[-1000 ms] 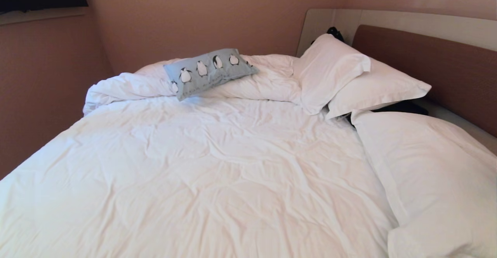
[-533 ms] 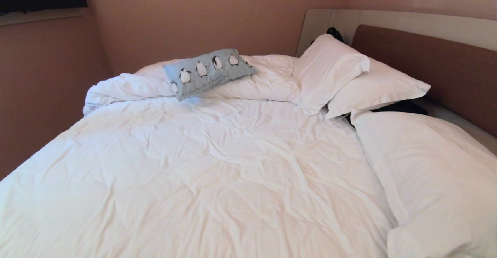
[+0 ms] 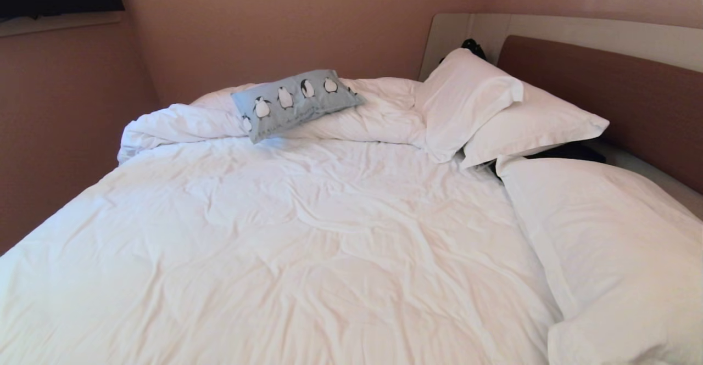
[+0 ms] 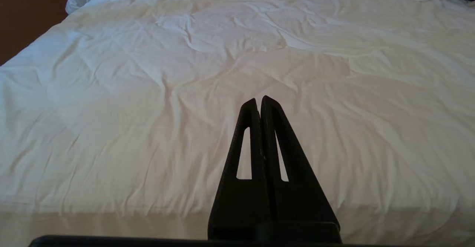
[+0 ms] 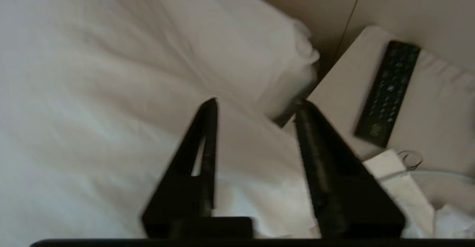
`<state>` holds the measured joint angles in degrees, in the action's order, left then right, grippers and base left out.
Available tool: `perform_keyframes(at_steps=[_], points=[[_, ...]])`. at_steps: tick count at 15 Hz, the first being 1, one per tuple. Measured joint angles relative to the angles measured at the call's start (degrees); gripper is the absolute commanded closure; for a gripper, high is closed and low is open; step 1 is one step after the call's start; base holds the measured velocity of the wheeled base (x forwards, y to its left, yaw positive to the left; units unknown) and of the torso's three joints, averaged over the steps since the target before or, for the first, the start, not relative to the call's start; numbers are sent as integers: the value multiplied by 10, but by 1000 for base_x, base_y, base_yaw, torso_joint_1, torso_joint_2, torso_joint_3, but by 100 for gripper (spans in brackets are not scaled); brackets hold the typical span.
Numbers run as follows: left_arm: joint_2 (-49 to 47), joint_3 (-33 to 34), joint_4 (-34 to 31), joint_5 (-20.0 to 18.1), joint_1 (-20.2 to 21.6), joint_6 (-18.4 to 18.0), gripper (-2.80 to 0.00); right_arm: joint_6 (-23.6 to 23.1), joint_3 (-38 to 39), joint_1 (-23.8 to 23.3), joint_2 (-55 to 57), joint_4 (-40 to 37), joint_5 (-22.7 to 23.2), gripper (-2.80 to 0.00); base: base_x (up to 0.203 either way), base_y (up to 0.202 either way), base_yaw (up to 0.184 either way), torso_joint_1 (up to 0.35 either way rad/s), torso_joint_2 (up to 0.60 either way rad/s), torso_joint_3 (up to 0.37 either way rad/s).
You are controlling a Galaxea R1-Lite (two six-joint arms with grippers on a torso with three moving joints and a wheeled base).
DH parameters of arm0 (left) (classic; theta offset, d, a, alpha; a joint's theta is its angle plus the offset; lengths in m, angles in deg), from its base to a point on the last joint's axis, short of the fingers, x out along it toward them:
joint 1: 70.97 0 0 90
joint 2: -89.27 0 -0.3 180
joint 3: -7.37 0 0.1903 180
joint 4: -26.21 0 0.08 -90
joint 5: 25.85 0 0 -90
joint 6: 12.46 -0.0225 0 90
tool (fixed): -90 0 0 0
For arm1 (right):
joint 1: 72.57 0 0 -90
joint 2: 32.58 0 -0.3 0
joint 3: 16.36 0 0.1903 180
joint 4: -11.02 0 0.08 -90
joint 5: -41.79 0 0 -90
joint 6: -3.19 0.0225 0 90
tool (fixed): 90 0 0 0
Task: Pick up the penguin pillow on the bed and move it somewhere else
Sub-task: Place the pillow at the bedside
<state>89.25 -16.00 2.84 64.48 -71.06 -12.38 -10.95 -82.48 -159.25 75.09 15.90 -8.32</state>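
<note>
The penguin pillow (image 3: 296, 101), light blue with a row of black-and-white penguins, lies on the bunched duvet at the far side of the bed (image 3: 307, 244). Neither arm shows in the head view. My left gripper (image 4: 259, 99) is shut with nothing in it and points across the near part of the bed (image 4: 185, 91). My right gripper (image 5: 256, 104) is open and empty, over white bedding (image 5: 92, 109) beside a white pillow (image 5: 241, 42). The penguin pillow is out of both wrist views.
Two white pillows (image 3: 494, 107) lean by the brown headboard (image 3: 604, 90), and a larger one (image 3: 615, 244) lies at the right. A black remote (image 5: 389, 91) rests on a pale bedside surface (image 5: 341, 91) with white paper (image 5: 397, 180) and a cable. Walls close the far and left sides.
</note>
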Motion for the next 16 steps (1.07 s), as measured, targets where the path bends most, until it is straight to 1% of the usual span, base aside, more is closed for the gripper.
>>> perform_keyframes(at_steps=[1,4,6,8,10,12,16], points=[[0,0,0,0,0,0,0,0,0,-3,4,13,6,-280,0,0,0,0,0,0],[0,0,0,0,0,0,0,-8,-12,-6,24,15,11,-280,0,0,0,0,0,0],[0,0,0,0,0,0,0,-24,-30,-6,52,4,7,-280,0,0,0,0,0,0],[0,0,0,0,0,0,0,-51,-40,-15,73,-15,-2,-280,0,0,0,0,0,0],[0,0,0,0,0,0,0,-87,-51,-26,87,-25,0,-280,0,0,0,0,0,0],[0,0,0,0,0,0,0,-133,-73,-31,88,-40,12,-280,0,0,0,0,0,0],[0,0,0,0,0,0,0,-249,-101,-28,52,-98,66,-280,0,0,0,0,0,0]])
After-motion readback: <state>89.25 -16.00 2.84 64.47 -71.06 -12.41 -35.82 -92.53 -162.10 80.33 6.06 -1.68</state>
